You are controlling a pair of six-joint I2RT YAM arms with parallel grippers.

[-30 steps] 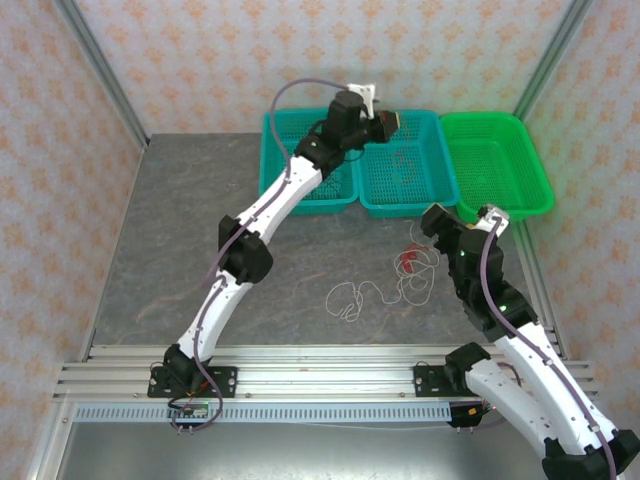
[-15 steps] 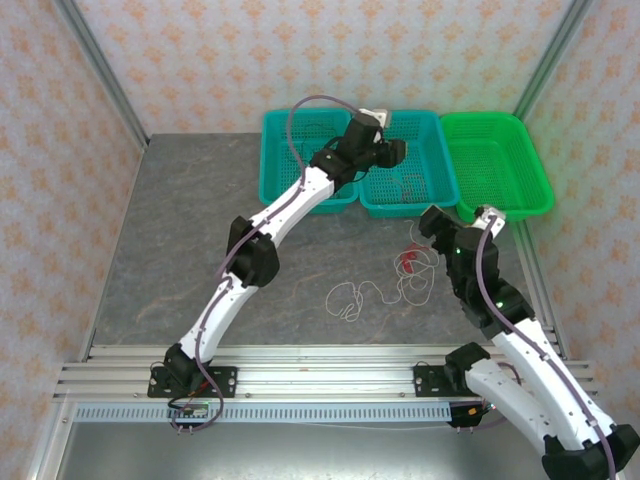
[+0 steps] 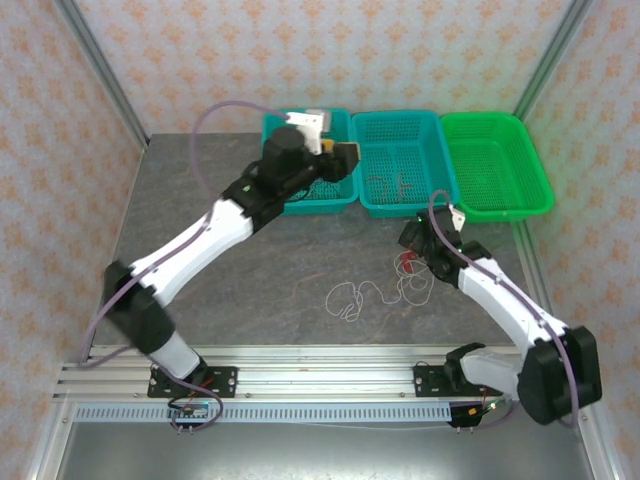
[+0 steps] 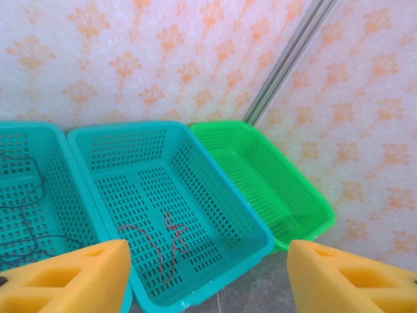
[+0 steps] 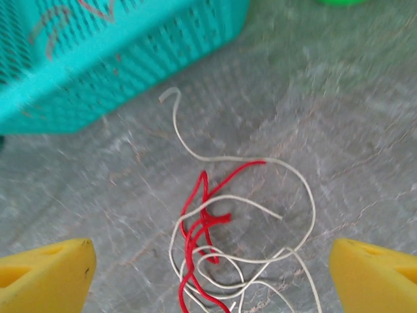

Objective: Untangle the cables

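Right wrist view: red cable and white cable tangle runs off the bottom edge; middle teal basket blurred, cropped at top. Left wrist view: black cable cut by the left edge. From above, left end effector covers part of it.

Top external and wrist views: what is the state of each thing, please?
Left hand: open, empty.
Right hand: open, empty, above the tangle.
Thin red wire: on the table, tangled with the white one.
Thin white wire: looped, tangled.
Middle teal plastic basket: holds one thin reddish wire.
Thin black wire: lying in the left teal basket.
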